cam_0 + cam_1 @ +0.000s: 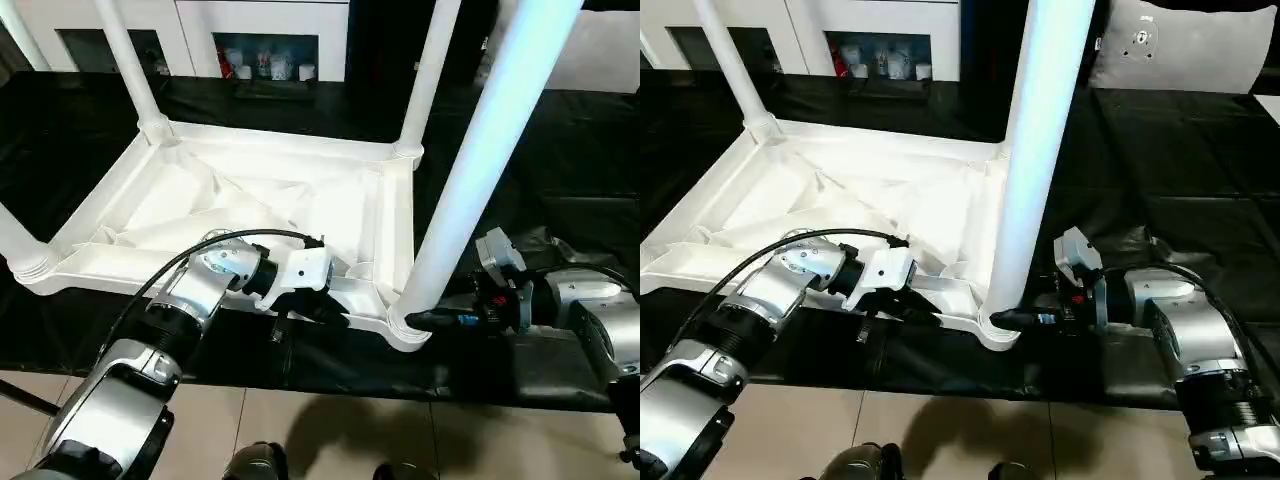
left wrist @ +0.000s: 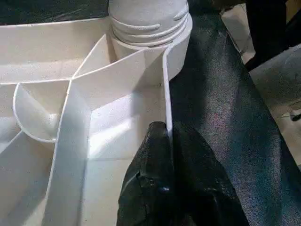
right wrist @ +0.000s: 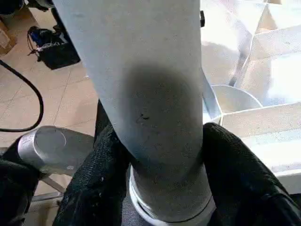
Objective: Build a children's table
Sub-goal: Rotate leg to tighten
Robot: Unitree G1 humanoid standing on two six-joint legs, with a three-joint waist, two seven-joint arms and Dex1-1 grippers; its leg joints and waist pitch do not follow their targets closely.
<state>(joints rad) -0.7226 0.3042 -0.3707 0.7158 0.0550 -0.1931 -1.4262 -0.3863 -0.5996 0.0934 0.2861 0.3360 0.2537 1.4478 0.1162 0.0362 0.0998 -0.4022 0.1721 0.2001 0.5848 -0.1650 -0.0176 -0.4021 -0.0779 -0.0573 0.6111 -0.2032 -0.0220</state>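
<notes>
Your right tool (image 3: 160,188) has its two black fingers (image 3: 96,179) on either side of the near-right leg (image 1: 470,180), low down, just above the threaded base where the leg enters its corner socket (image 1: 405,325). In the right wrist view both fingers lie against the tube, so you have it clamped on that leg. The leg stands upright, leaning slightly toward the right as it rises.

Your left tool (image 2: 167,188) is pinched on the near rim (image 2: 165,94) of the table: one finger sits inside the wall, the other outside, with the thin white wall between them. That spot is along the front edge, a little to the left of the same corner socket.

The table (image 1: 300,190) lies upside down on the black-covered tabletop (image 1: 570,160), ribbed underside up, near the tabletop's front edge. Legs stand in the far-left corner (image 1: 125,60), the far-right corner (image 1: 428,75) and the near-left corner (image 1: 18,245), all upright in their sockets.

Behind the tabletop you see a white cabinet (image 1: 260,20) with small items on its shelf. Below the front edge is tiled floor (image 1: 330,430).
</notes>
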